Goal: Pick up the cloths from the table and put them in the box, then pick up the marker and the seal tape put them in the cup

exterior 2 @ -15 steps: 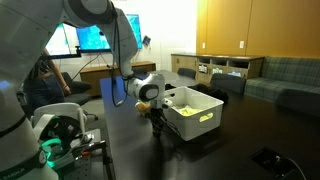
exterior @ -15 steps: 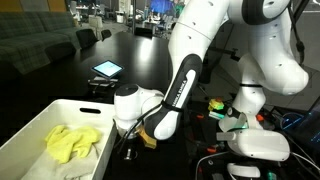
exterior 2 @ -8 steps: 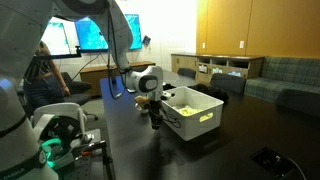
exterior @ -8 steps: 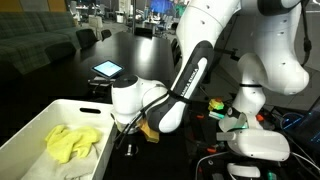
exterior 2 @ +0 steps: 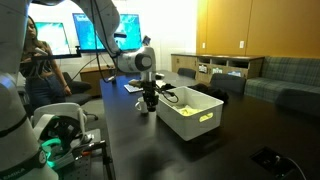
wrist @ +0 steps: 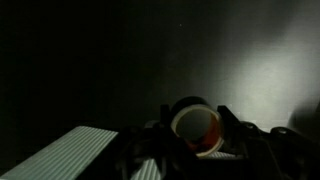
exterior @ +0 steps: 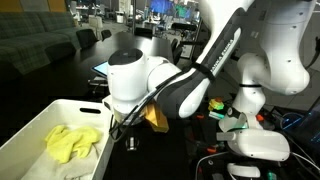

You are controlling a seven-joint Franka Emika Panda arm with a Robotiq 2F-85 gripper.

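The tool (wrist: 197, 132), half closed on the seal tape roll (wrist: 198, 122) at the lower centre of the wrist view, is rising from the dark desk (exterior 2: 125, 140) beside the white box (exterior: 60, 104). With the yellow cloth (exterior: 72, 143) lying in the box, the work is probably moving on to the cup stage. No label or writing but "EMIKA" on the robot arm is showing clearly enough to read.

In the wrist view the gripper (wrist: 196, 136), holding the seal tape (wrist: 199, 122), is cut off by the bottom edge, its fingertips lost in darkness. A pale striped surface (wrist: 75, 155) beside the gripper is cropped and unidentifiable. In an exterior view the box (exterior: 40, 122) beside the gripper runs off the bottom edge.
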